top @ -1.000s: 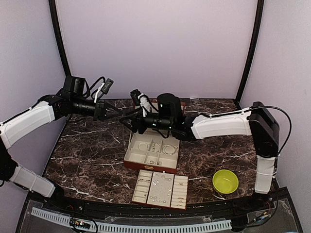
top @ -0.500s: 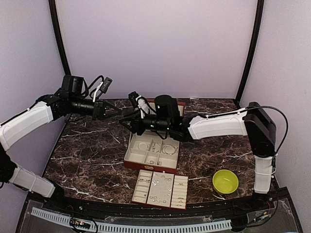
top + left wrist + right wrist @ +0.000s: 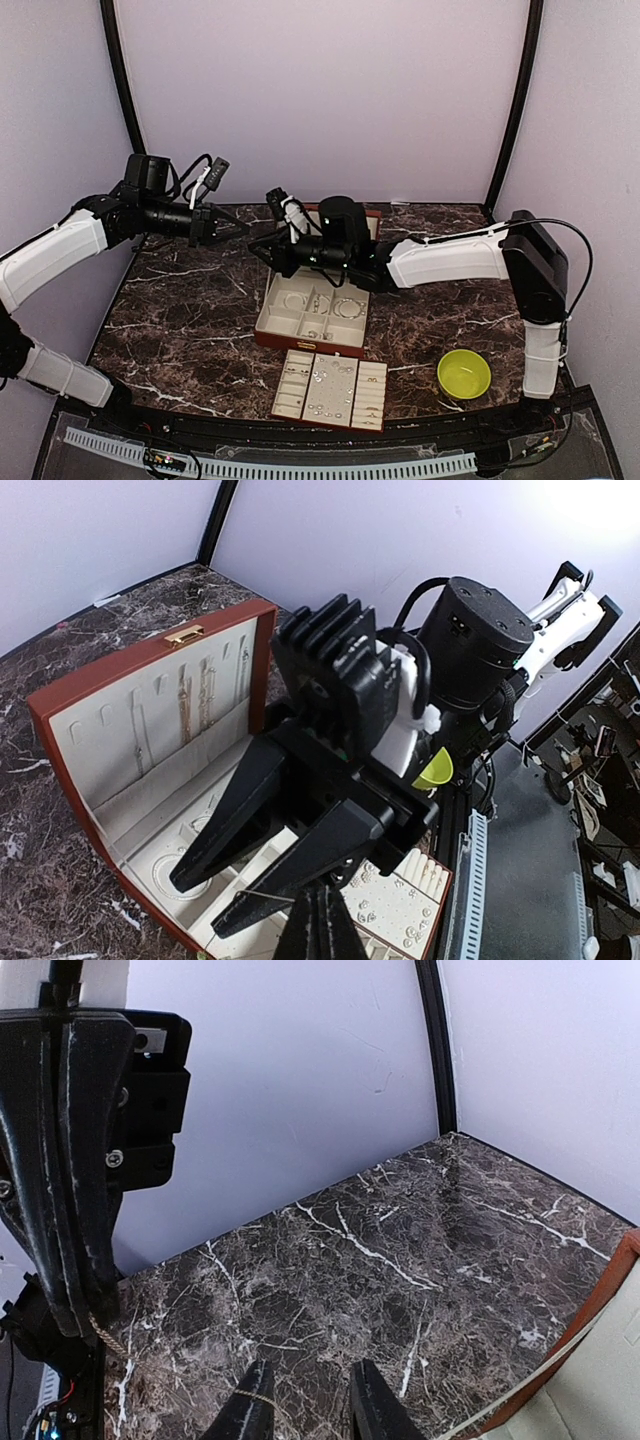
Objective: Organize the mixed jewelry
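My left gripper (image 3: 236,228) is held above the table, left of the open reddish-brown box (image 3: 312,312), and it is shut on a thin chain (image 3: 268,897). The chain runs from the left gripper's tips (image 3: 320,908) to my right gripper (image 3: 200,905), which faces it tip to tip. In the right wrist view the chain (image 3: 115,1342) hangs from the left gripper (image 3: 85,1328) and crosses the right gripper's left finger (image 3: 252,1400). The right gripper (image 3: 310,1372) has its jaws apart with the chain between them. Small silvery pieces lie in the box and on the cream tray (image 3: 330,388).
The box lid (image 3: 150,710) stands upright with chains hanging on its cream lining. A yellow-green bowl (image 3: 464,373) sits at the front right. Dark marble table (image 3: 400,1250) spreads under both grippers, with purple walls behind and at the sides.
The right gripper's jaws have narrowed, and it has shifted slightly left towards the left gripper. The left gripper has stayed shut and risen a little.
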Available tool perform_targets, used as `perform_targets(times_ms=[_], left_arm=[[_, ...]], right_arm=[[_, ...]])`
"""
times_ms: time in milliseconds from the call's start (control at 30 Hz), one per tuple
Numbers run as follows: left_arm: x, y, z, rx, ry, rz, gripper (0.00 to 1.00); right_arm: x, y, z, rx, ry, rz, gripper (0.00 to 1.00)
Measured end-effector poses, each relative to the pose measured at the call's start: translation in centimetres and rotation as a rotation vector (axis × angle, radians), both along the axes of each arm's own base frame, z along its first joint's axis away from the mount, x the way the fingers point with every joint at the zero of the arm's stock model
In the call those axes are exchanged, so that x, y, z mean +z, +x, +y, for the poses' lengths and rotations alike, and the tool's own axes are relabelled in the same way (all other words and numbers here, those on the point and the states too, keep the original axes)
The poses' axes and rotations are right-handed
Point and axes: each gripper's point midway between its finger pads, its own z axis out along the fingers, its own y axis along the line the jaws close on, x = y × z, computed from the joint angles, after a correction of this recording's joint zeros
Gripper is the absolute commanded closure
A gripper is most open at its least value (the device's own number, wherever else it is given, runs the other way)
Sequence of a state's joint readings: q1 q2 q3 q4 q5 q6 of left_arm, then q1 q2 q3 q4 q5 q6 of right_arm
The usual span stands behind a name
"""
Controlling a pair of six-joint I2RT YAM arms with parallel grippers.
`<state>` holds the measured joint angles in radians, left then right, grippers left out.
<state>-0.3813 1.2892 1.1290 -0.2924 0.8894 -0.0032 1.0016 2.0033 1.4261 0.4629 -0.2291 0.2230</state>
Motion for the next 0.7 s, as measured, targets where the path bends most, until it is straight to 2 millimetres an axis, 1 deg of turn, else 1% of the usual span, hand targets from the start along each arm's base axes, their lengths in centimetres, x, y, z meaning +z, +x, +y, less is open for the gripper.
perform_targets(times_ms=[133, 233, 333, 400, 433, 467, 500, 567, 633, 700], left_arm=[[0.1, 0.2, 0.1, 0.011, 0.002, -0.012, 1.0], [0.4, 0.4, 0.3, 0.031, 0.009, -0.029, 1.0], [0.9, 0.5, 0.6, 0.054, 0.013, -0.061, 1.0], [1.5, 0.6, 0.7, 0.066, 0.01, -0.098, 1.0], [1.7, 0.7, 0.8, 0.07, 0.009, -0.113, 1.0], [2.0, 0.7, 0.8, 0.073, 0.006, -0.132, 1.0], [2.2, 0.7, 0.8, 0.072, 0.002, -0.144, 1.0], [2.5, 0.9, 0.7, 0.065, -0.009, -0.173, 1.0], [3.0, 0.9, 0.3, 0.044, -0.028, -0.203, 1.0], [3.3, 0.8, -0.2, 0.017, -0.045, -0.225, 1.0]], right_arm=[[0.3, 0.0, 0.1, 0.003, 0.014, 0.004, 1.0], [0.5, 0.0, 0.0, 0.0, 0.017, -0.001, 1.0], [1.4, 0.0, -0.6, -0.018, 0.019, -0.018, 1.0], [2.8, 0.1, -1.2, -0.038, 0.026, -0.041, 1.0], [3.8, 0.1, -1.5, -0.052, 0.033, -0.058, 1.0], [5.4, 0.2, -2.2, -0.076, 0.046, -0.083, 1.0], [6.0, 0.3, -2.5, -0.089, 0.051, -0.092, 1.0], [7.9, 0.5, -3.6, -0.128, 0.054, -0.123, 1.0], [9.3, 0.7, -4.4, -0.165, 0.039, -0.145, 1.0], [9.8, 0.8, -4.8, -0.195, 0.016, -0.155, 1.0]])
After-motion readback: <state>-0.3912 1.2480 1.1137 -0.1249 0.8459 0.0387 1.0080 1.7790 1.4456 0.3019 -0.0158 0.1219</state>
